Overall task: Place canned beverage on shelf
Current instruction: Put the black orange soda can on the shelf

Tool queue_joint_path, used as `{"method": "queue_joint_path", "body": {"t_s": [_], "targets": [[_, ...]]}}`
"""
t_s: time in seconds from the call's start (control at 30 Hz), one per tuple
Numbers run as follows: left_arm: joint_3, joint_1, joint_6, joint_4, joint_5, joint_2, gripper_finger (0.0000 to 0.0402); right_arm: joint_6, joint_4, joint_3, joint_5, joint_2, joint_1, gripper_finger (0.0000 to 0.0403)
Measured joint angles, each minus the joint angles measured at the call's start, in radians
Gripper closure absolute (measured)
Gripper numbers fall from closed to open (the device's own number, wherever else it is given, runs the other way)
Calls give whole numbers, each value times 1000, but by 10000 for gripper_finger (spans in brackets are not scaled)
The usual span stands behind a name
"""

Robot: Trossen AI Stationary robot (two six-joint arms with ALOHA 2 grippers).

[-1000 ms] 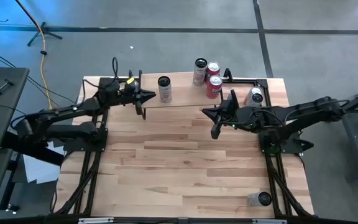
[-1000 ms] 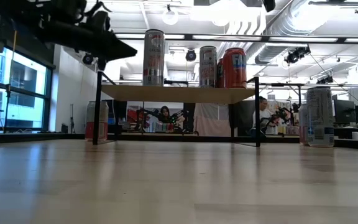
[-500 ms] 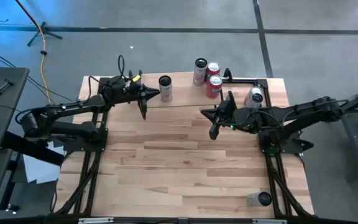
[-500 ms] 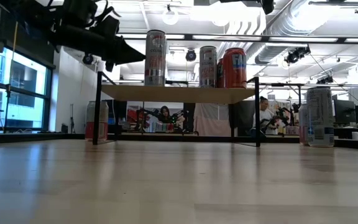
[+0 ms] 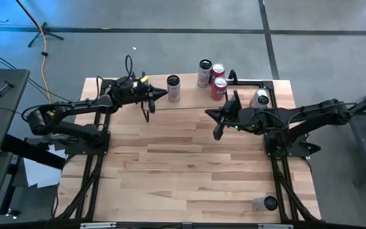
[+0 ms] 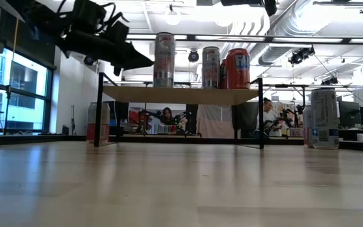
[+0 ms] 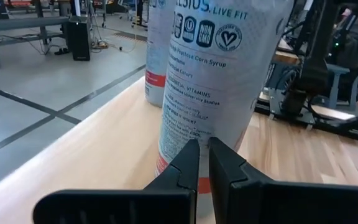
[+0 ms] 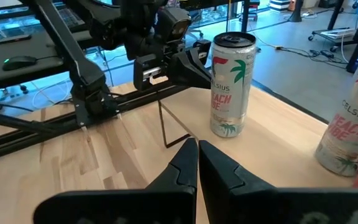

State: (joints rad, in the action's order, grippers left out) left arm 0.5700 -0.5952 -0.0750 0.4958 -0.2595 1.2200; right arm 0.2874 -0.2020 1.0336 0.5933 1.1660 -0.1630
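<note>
Against the left end effector (image 7: 202,163), a can (image 7: 219,81) runs cut off above.

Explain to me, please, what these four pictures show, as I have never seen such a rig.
This is a robot with two dark arms working at a wooden table. One picture looks straight down from above, one looks level across the tabletop, and the other two come from a camera on each wrist. At the far edge stands the shelf, a small wooden riser on wire legs, with four cans on top. The left gripper is shut and holds nothing. Its tips are right beside the silver can at the shelf's left end. The right gripper, also shut and empty, hovers in front of the shelf. On the table itself are two cans together at the right side, one by the shelf's left leg, and a front can.
</note>
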Motion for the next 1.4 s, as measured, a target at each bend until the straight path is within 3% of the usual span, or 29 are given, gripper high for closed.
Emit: {"method": "queue_joint_path", "body": {"t_s": [0.2, 0.33, 0.7, 0.87, 1.4], "targets": [[94, 0, 1, 3, -8, 88, 401, 0, 0, 0, -3, 0, 6, 403], [149, 5, -1, -2, -72, 155, 401, 0, 0, 0, -4, 0, 6, 403], [250, 41, 8, -5, -41, 264, 401, -7, 0, 0, -7, 0, 6, 403], [273, 41, 33, -8, 4, 277, 401, -7, 0, 0, -7, 0, 6, 403], [300, 48, 54, -12, 13, 278, 401, -8, 0, 0, -6, 0, 6, 403]]}}
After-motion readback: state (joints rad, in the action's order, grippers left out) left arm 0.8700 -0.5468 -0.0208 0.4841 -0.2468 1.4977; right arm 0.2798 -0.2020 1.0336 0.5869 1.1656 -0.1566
